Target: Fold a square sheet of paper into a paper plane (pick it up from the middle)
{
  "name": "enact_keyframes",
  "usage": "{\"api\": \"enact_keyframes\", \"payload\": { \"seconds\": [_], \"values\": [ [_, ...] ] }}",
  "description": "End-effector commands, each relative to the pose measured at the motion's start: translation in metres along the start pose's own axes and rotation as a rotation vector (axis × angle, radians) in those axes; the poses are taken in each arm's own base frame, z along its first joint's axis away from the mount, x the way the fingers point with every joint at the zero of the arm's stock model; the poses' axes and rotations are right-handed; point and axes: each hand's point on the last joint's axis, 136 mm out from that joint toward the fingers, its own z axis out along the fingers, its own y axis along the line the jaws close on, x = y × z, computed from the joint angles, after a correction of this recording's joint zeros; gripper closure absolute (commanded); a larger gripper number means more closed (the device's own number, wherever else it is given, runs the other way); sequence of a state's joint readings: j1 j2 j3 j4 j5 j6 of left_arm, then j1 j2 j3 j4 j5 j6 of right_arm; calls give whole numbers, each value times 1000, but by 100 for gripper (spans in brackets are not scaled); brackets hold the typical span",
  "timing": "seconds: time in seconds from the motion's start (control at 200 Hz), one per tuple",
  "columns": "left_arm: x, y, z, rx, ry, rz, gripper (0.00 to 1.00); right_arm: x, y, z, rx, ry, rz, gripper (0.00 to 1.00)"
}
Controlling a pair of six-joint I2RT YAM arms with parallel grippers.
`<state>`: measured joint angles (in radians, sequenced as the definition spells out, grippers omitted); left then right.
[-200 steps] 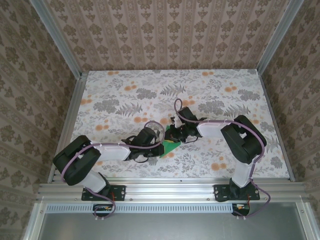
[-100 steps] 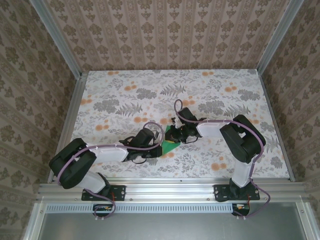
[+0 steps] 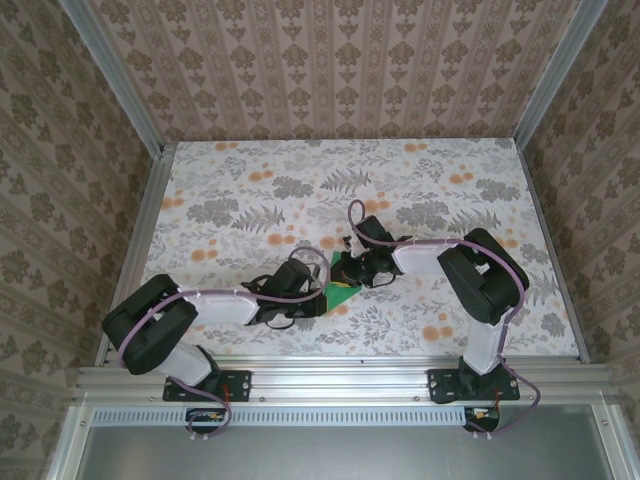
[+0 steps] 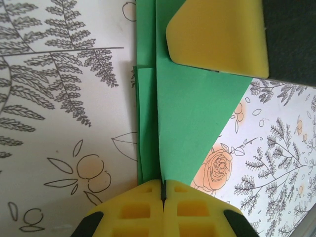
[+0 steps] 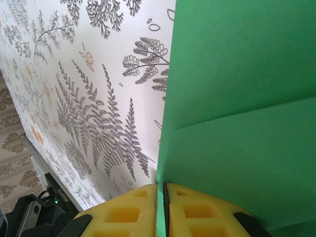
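Observation:
The square sheet of paper (image 3: 342,291) is folded into a creased green wedge at the table's near middle, held between both grippers. In the left wrist view the green sheet (image 4: 190,123) runs up from my left gripper (image 4: 163,183), whose yellow fingers (image 4: 133,212) are shut on its folded edge. The right gripper's yellow finger (image 4: 217,34) presses the far end. In the right wrist view my right gripper (image 5: 161,186) is part open at an edge of the creased sheet (image 5: 237,98). From above, the left gripper (image 3: 320,298) and right gripper (image 3: 347,270) meet at the paper.
The floral tabletop (image 3: 250,190) is bare around the paper. Aluminium rails (image 3: 330,378) edge the near side, and patterned walls (image 3: 330,70) close the back and sides.
The left gripper's jaws have closed fully on the paper's folded edge. The left arm shifted slightly left. The right arm and paper have barely moved.

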<state>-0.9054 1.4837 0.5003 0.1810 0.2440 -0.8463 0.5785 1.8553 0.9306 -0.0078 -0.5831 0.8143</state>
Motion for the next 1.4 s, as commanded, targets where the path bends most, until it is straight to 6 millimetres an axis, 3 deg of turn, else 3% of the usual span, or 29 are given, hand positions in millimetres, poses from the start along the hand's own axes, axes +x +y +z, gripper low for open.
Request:
{"api": "enact_keyframes", "payload": {
  "seconds": [0.0, 0.15, 0.33, 0.54, 0.685, 0.835, 1.065, 1.395],
  "values": [
    [20, 25, 2, -85, 44, -42, 100, -1, -10, 3, 49, 7, 16, 86],
    [25, 28, -1, -105, 55, -36, 100, 0, -20, 10, 69, 25, 25, 87],
    [23, 14, -7, -69, 46, -8, 81, 5, -27, 14, 80, 47, 29, 87],
    [-10, -2, -49, -74, -110, -3, 65, 7, -30, 13, 91, 53, 27, 87],
    [-24, -22, -67, -1, -153, 1, 73, 7, -30, 12, 93, 52, 25, 87],
    [-26, -36, -56, 49, -96, 14, 84, 7, -31, 13, 98, 53, 25, 87],
    [-31, -40, -34, 66, -54, 4, 86, 9, -32, 11, 104, 54, 25, 87],
    [-24, -24, -6, 71, 32, -56, 89, 9, -34, 12, 113, 58, 27, 87]
  ]
}}
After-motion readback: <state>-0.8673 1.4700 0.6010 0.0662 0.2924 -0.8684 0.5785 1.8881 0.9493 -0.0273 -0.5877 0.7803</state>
